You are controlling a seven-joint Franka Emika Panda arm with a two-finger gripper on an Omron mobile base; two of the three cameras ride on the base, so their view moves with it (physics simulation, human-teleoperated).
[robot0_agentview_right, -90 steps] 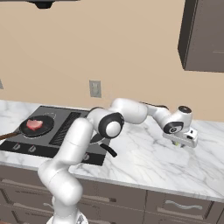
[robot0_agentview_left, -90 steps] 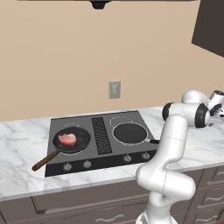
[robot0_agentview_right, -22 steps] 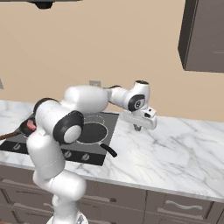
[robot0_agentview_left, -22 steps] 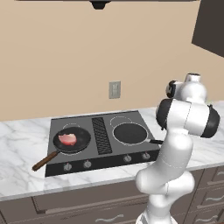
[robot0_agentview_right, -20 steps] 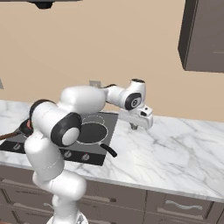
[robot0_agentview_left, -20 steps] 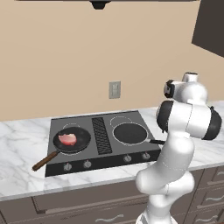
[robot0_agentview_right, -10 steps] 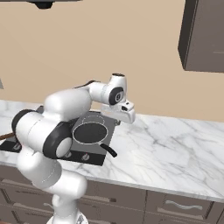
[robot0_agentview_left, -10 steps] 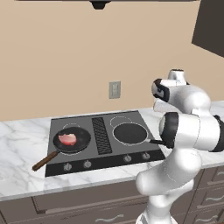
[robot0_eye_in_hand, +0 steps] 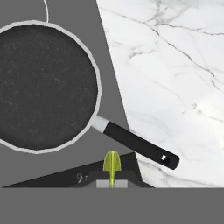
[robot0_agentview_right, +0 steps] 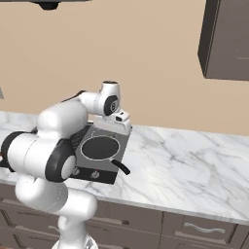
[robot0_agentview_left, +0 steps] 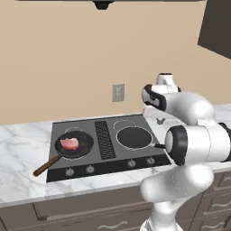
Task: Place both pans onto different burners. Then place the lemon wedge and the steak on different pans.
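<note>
One pincer [robot0_eye_in_hand: 112, 181] clamped on the yellow-green lemon wedge [robot0_eye_in_hand: 111, 165], over the cooktop [robot0_eye_in_hand: 52, 168] edge, pale-rimmed dark pan [robot0_eye_in_hand: 43, 87] on right burner below, farther left wooden-handled pan [robot0_agentview_left: 74, 144] holding steak [robot0_agentview_left: 69, 143], marble worktop [robot0_agentview_right: 185, 160].

The wall [robot0_agentview_left: 67, 58] is plain beige, with a grey outlet plate [robot0_agentview_left: 118, 92] mounted above the white marble counter [robot0_agentview_right: 185, 160]. Below the counter run brown drawer fronts [robot0_agentview_right: 204, 228] with curved handles. A dark upper cabinet [robot0_agentview_right: 226, 39] hangs above the counter's right end.
</note>
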